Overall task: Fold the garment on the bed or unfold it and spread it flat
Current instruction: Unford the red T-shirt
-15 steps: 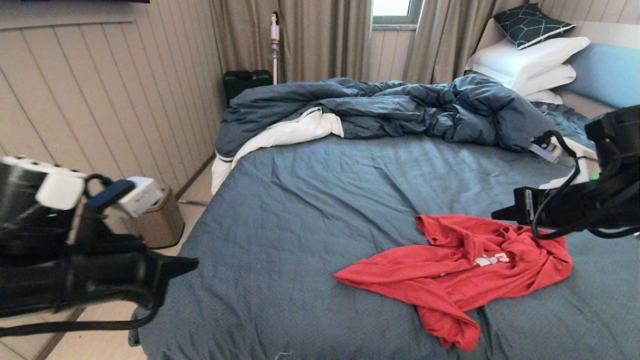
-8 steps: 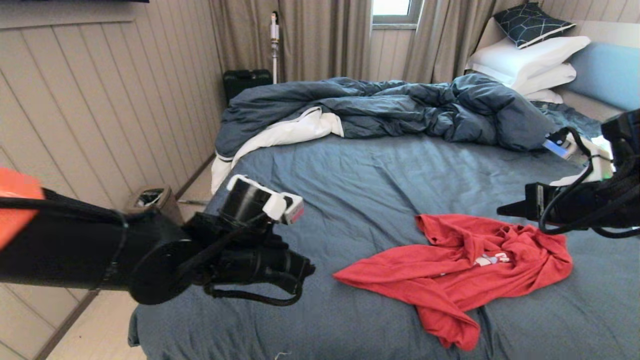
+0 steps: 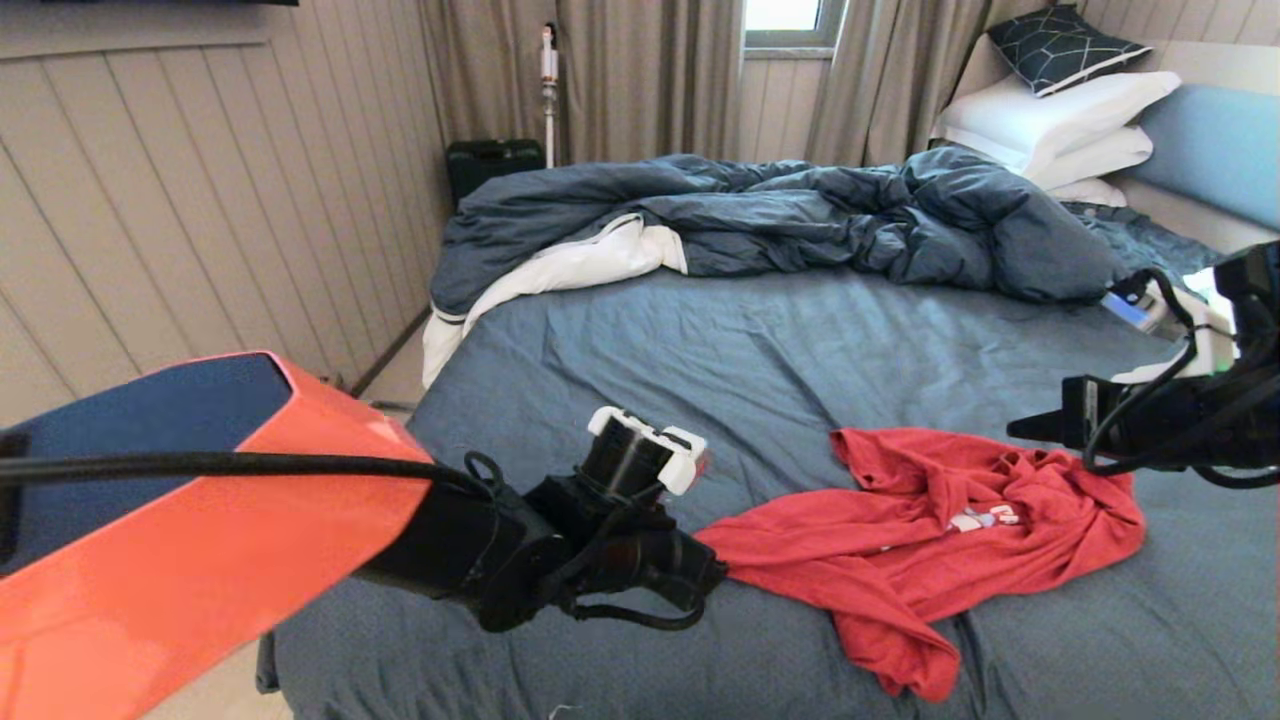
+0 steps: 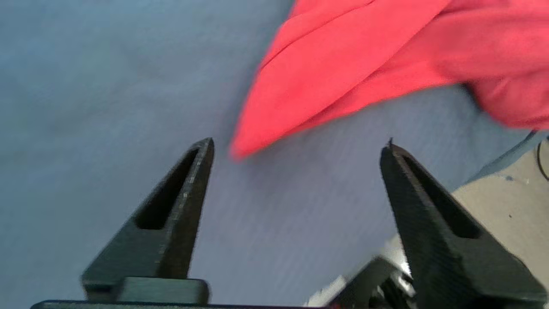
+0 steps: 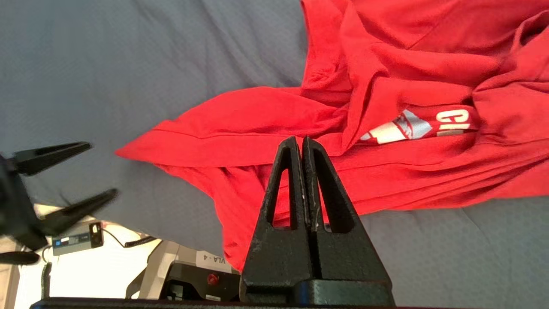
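Observation:
The garment [image 3: 930,530], a red T-shirt with white print, lies crumpled on the near right part of the bed [image 3: 650,380]. My left gripper [image 3: 715,580] hovers low over the blue-grey sheet at the shirt's left corner. In the left wrist view this gripper [image 4: 298,146] is open, and the garment's corner [image 4: 343,64] lies just beyond its fingertips, not between them. My right gripper [image 3: 1015,430] hangs above the shirt's far right side. In the right wrist view it [image 5: 301,139] is shut and empty, with the garment [image 5: 386,86] beneath it.
A rumpled dark blue duvet [image 3: 780,215] lies across the far half of the bed, with white pillows [image 3: 1060,120] at the far right. The bed's near left corner [image 3: 270,670] drops to the floor. A black case [image 3: 490,160] stands by the curtains.
My left arm has swung in from beside the bed to the shirt's left corner, and its jaws have opened. The right gripper has drifted slightly right and stays shut.

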You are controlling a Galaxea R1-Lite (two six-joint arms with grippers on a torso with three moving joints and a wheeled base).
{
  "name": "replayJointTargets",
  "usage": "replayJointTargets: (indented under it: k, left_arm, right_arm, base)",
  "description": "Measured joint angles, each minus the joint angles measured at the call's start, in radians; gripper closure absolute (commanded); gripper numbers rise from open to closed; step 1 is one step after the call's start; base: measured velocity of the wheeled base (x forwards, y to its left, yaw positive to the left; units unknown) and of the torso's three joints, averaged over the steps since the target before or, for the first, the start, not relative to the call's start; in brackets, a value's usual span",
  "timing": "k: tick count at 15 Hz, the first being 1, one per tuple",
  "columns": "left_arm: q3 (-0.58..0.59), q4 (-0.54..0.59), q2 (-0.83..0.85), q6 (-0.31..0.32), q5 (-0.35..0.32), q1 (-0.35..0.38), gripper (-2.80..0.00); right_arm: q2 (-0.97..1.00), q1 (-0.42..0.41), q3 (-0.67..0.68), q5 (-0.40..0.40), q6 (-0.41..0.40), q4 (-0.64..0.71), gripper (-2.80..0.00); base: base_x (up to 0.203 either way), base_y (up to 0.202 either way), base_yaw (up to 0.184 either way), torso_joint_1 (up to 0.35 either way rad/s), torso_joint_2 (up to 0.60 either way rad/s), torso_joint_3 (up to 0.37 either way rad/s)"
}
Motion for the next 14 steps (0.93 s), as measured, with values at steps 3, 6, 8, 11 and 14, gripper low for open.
replayJointTargets:
  k: [3, 6, 8, 11, 14]
  left_arm:
    - [-0.069, -0.019, 0.061, -0.004, 0.025, -0.001, -2.80]
    - [-0.137, -0.020, 0.123, -0.013, 0.068, 0.005, -2.80]
    - [-0.152, -0.015, 0.157, -0.012, 0.076, 0.021, -2.80]
    - [-0.173, -0.023, 0.207, -0.009, 0.092, 0.019, -2.80]
    - [-0.187, -0.023, 0.236, -0.014, 0.092, 0.022, -2.80]
  right_arm:
    - [0.005, -0.001, 0.009, 0.001, -0.004, -0.007, 0.00]
    - [0.010, -0.001, 0.011, 0.001, -0.004, -0.007, 0.00]
    - [0.015, 0.000, 0.012, 0.001, -0.004, -0.009, 0.00]
    - [0.022, -0.001, 0.020, 0.001, -0.004, -0.036, 0.00]
    - [0.029, -0.006, 0.025, 0.001, -0.004, -0.044, 0.00]
  base:
    - [0.000, 0.000, 0.000, 0.000, 0.00, 0.000]
    - [0.000, 0.000, 0.000, 0.000, 0.00, 0.000]
    - [0.000, 0.000, 0.000, 0.000, 0.00, 0.000]
    - [0.000, 0.000, 0.000, 0.000, 0.00, 0.000]
    - [0.000, 0.000, 0.000, 0.000, 0.00, 0.000]
